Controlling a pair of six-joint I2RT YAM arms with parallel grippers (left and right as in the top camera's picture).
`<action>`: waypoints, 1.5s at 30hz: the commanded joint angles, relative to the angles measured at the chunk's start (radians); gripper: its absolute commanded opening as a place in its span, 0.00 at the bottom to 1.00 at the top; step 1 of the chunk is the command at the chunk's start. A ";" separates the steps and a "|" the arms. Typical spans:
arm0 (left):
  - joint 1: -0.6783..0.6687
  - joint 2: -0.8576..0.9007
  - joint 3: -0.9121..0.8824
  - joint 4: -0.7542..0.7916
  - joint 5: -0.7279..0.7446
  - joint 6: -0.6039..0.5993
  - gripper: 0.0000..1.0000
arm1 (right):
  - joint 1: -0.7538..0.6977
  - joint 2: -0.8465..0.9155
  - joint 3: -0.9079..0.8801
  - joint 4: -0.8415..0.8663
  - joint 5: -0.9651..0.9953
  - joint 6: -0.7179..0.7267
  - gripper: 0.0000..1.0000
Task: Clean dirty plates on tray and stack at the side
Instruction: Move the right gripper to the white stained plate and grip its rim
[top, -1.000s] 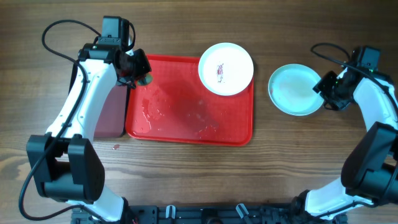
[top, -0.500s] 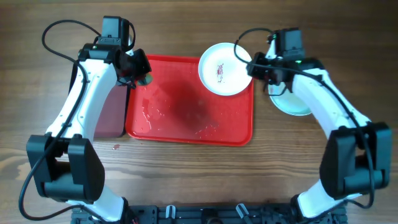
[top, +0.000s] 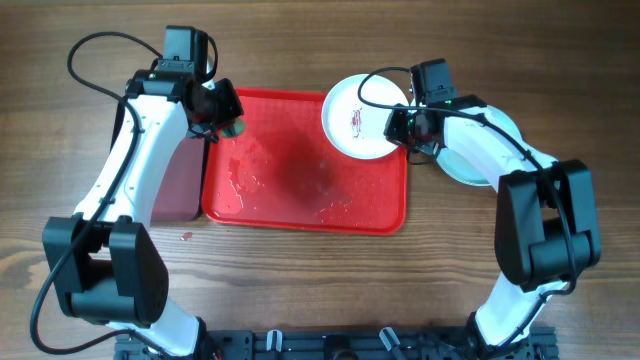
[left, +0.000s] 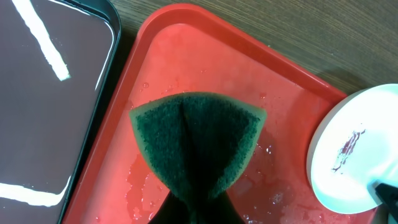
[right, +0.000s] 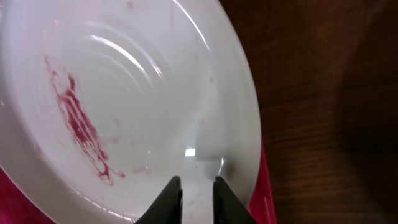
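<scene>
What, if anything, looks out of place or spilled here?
The sauce-smeared round white plate overhangs the far right corner of the bright red rectangular plastic tray rather than lying inside. The tray floor holds water droplets, and a small red spot marks the wooden table beside it.

I'd call my workplace a robot lab bench, set up for dishwashing practice. My left arm (top: 135, 160) and right arm (top: 545, 200), both white and black, rise from a black rail (top: 330, 346) at the near edge of a wood-grain table (top: 300, 285). A black cable (top: 90, 48) loops off in the open. The rest is kitchen stuff laid out like props: a wet red tray (top: 300, 205), a dark tray (left: 43, 124) just beside it, a plate (top: 352, 110) smeared red, and a green sponge (left: 199, 140).
</scene>
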 joint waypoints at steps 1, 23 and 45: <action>0.003 0.010 -0.005 0.000 -0.013 0.015 0.04 | 0.035 0.021 0.015 -0.034 0.007 -0.014 0.15; 0.003 0.010 -0.005 -0.001 -0.013 0.015 0.04 | 0.406 0.021 0.015 0.095 -0.180 -0.149 0.16; 0.003 0.010 -0.005 -0.004 -0.013 0.015 0.04 | 0.117 -0.006 0.093 -0.035 0.197 -0.394 0.38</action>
